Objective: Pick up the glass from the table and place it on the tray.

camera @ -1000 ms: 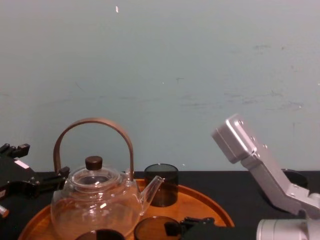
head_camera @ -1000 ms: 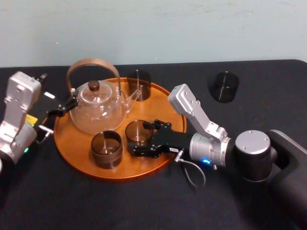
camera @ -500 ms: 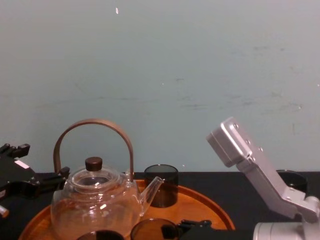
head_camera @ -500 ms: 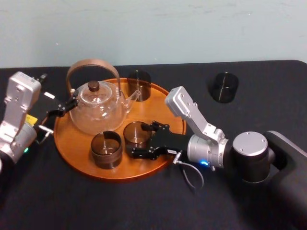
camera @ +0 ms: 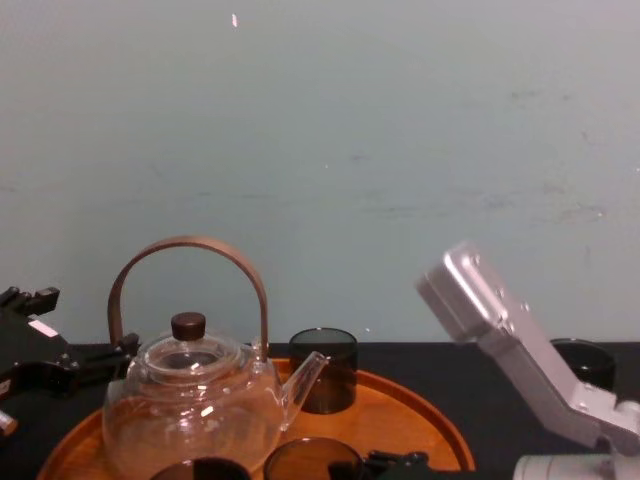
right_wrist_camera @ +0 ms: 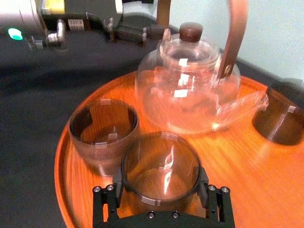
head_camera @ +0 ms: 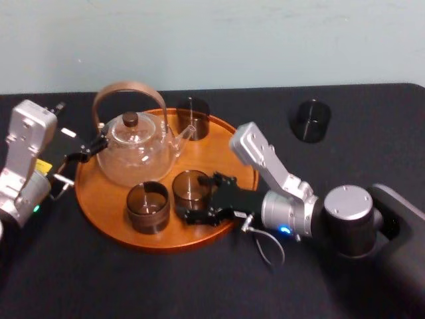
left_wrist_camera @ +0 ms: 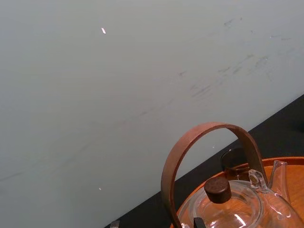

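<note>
- Our right pincer point(head_camera: 197, 197) pinched the glass point(head_camera: 190, 185), with one finger on each side.
- The glass stood on the tray point(head_camera: 106, 207), just beside another glass point(head_camera: 147, 205).
- Our left pincer point(head_camera: 91, 146) was at the tray's left rim, by the teapot point(head_camera: 136, 149).

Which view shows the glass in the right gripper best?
Right wrist view: the glass is whole and close in the right gripper, on the tray. Head view shows it small; chest view just its top. Left gripper rests by the teapot.

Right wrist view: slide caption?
Right claw grips a glass on the tray, beside a second glass and the teapot; left claw idle by the teapot.
</note>
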